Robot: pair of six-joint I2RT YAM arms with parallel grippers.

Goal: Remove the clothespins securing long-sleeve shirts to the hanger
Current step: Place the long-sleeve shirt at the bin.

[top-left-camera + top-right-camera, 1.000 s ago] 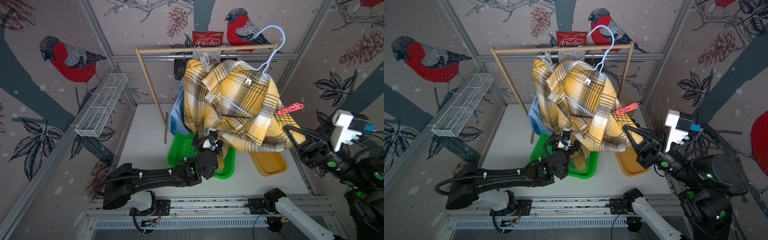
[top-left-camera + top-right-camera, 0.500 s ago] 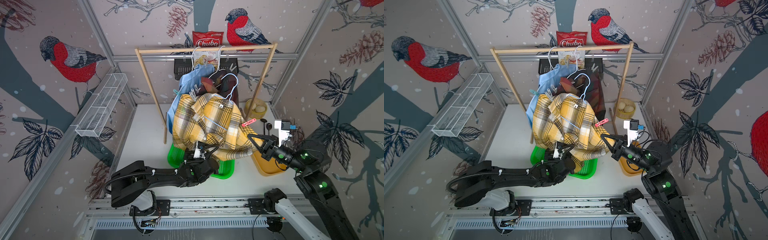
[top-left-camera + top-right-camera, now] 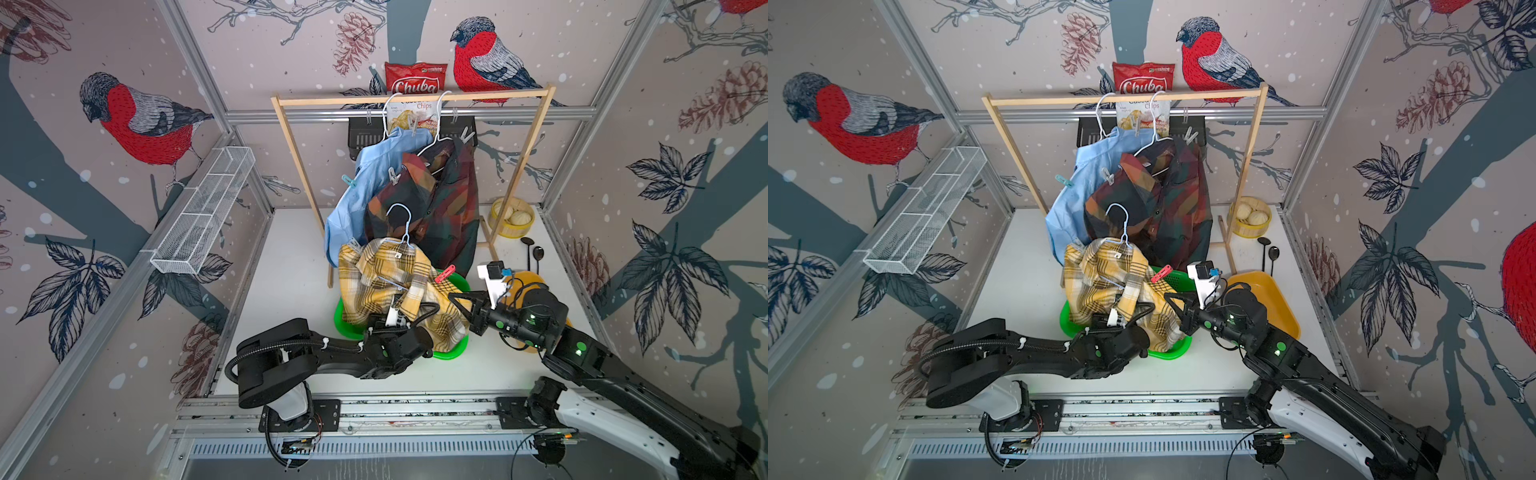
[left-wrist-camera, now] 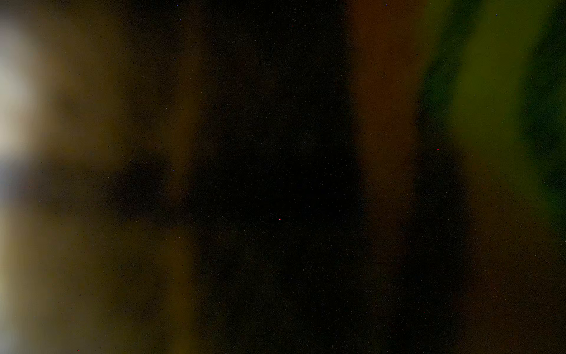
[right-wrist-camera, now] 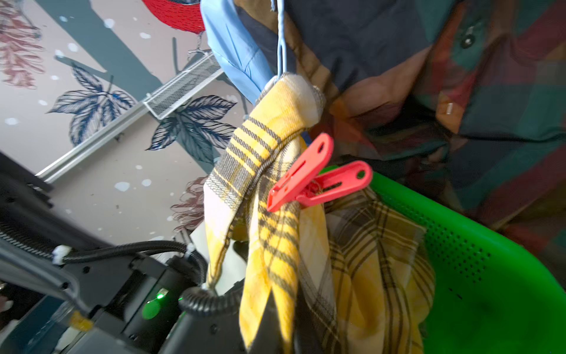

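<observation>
Writing: "Chuba" in white on the red bag (image 3: 415, 79) above the wooden rail (image 3: 332, 99); "Chips" on the paler bag (image 3: 409, 118) hanging under it.
Red clothespin (image 5: 315, 177): clamped on a bunched fold of the yellow plaid shirt (image 3: 386, 274), which lies over the green basket (image 3: 451, 353).
Right wrist view alone: shows the pin biting the cloth close up; in both top views it is a small red sliver (image 3: 1160, 274).
Left wrist view: dark blur, nothing readable.
Left gripper (image 3: 392, 316): buried in the yellow folds, jaws spread wide.
Right gripper (image 3: 455, 297): closed to a point at the shirt's edge; whether it pinches cloth cannot be told.
Teal clothespin (image 3: 349, 181): on the light blue shirt (image 3: 361, 195).
</observation>
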